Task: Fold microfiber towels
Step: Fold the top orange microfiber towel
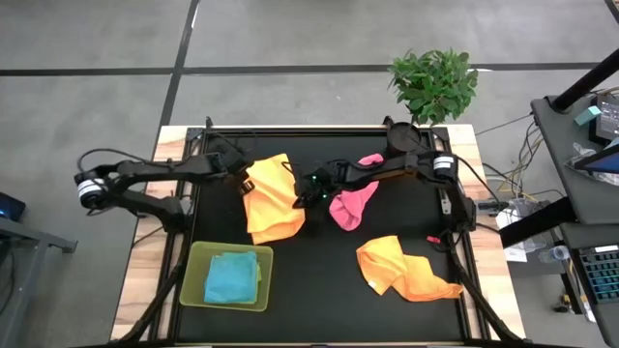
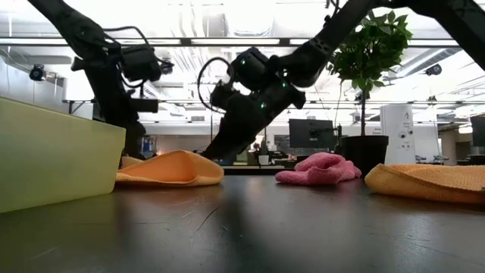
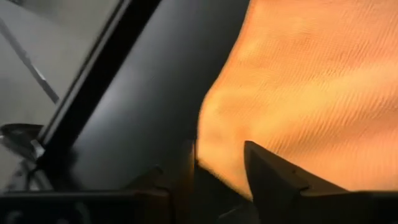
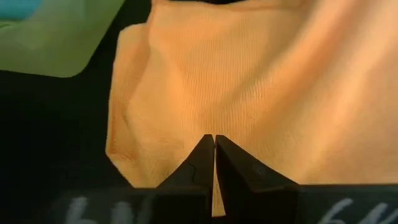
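Orange towel [image 1: 271, 200]: ribbed weave, loosely folded, mid-table left of centre, just above the tray [image 1: 193, 280].
Left gripper [image 3: 217, 165]: fingers parted at the towel's edge.
Right gripper [image 4: 214, 149]: tips pressed together over the orange cloth.
Writing: none readable.

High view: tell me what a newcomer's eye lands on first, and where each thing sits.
The orange towel left of the table's middle stands out first, with the left gripper at its left edge and the right gripper shut at its right edge. Next come the pink towel at the centre and a second orange towel, crumpled at front right. A light blue towel lies in the lime-green tray at front left.
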